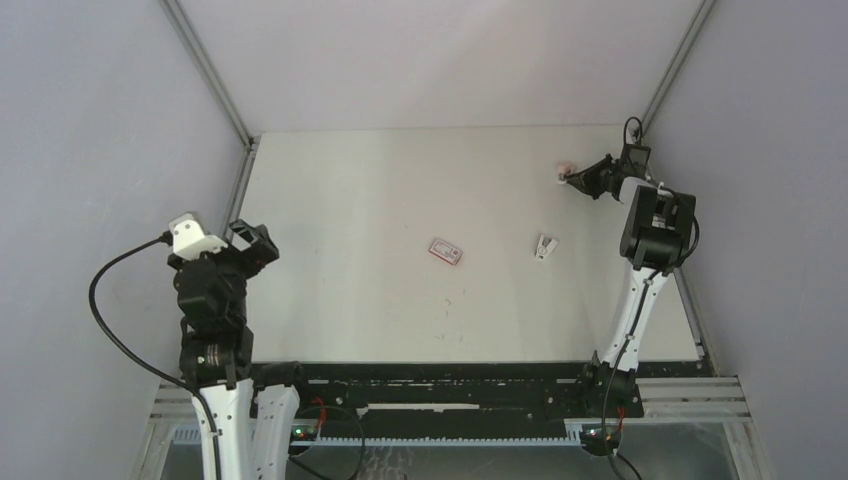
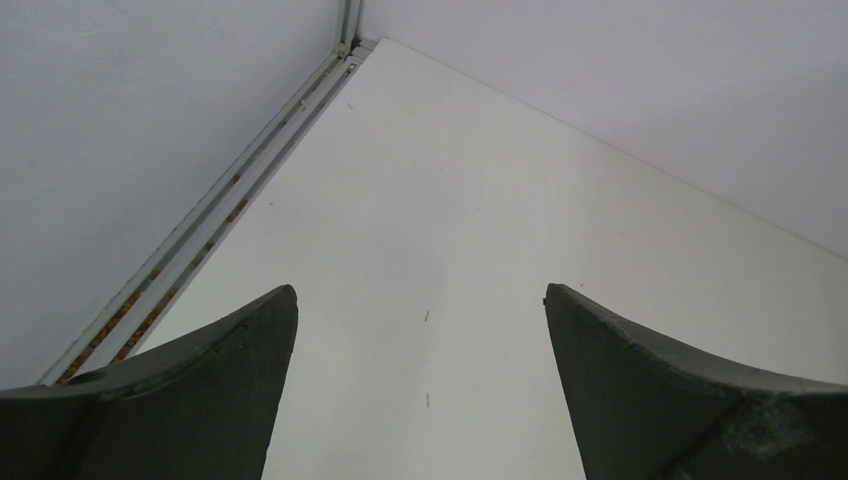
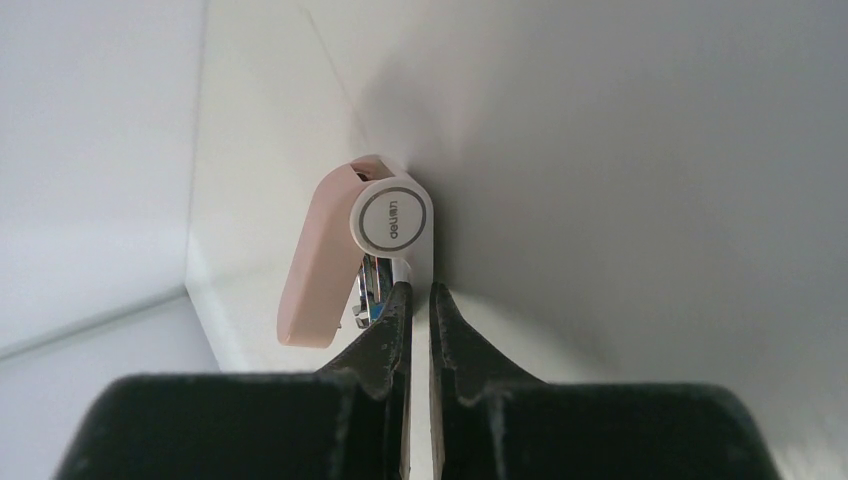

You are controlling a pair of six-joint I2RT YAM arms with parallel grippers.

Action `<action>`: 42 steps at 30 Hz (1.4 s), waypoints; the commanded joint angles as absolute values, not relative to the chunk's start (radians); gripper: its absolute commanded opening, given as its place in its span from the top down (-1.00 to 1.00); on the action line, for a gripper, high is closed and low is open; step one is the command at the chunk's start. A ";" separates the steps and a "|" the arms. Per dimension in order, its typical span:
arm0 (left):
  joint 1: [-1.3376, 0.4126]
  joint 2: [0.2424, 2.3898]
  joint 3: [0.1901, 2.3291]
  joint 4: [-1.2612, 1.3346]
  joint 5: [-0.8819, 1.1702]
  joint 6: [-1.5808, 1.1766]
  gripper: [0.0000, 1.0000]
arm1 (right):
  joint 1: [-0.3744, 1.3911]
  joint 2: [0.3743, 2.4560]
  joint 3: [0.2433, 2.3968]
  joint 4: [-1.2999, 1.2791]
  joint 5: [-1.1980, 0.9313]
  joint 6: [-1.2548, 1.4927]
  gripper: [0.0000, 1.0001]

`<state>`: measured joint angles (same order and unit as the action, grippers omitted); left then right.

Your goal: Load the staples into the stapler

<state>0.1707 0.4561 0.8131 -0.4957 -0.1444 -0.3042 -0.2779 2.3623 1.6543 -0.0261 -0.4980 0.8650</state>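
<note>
White table (image 1: pixel 380 200), pink stapler (image 3: pixel 318 262) pinched in right tool (image 3: pixel 418 292), hinge lettering readable

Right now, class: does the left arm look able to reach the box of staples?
Probably yes. The left gripper is open and empty, and the staples box lies in the open with bare table between them. The right gripper holds the stapler far off.
</note>
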 commanded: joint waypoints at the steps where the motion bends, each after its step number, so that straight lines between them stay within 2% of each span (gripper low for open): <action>1: 0.176 0.464 0.781 -0.441 -0.057 -0.358 -0.91 | -0.249 2.243 1.565 -0.134 -0.574 0.713 1.00; 7: 0.087 0.486 0.704 -0.378 0.010 -0.450 -0.85 | -0.171 2.164 1.491 -0.252 -0.609 0.598 1.00; 14: -0.223 0.563 0.670 -0.349 -0.137 -0.486 -0.83 | -0.029 2.106 1.442 -0.327 -0.570 0.504 1.00; 23: -0.559 0.731 0.632 -0.210 -0.195 -0.572 -0.82 | 0.135 2.049 1.333 -0.339 -0.523 0.461 1.00; 32: -0.669 0.900 0.640 -0.094 -0.137 -0.610 -0.82 | 0.206 1.880 1.111 -0.280 -0.423 0.449 0.99; 42: -0.722 1.116 0.767 -0.027 -0.162 -0.548 -0.83 | 0.106 1.544 0.931 -0.221 -0.433 0.413 0.17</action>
<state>-0.6941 1.0302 0.6525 -0.1059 -0.1520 -0.5900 0.1478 1.7031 0.9470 -0.2806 -0.4419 0.4576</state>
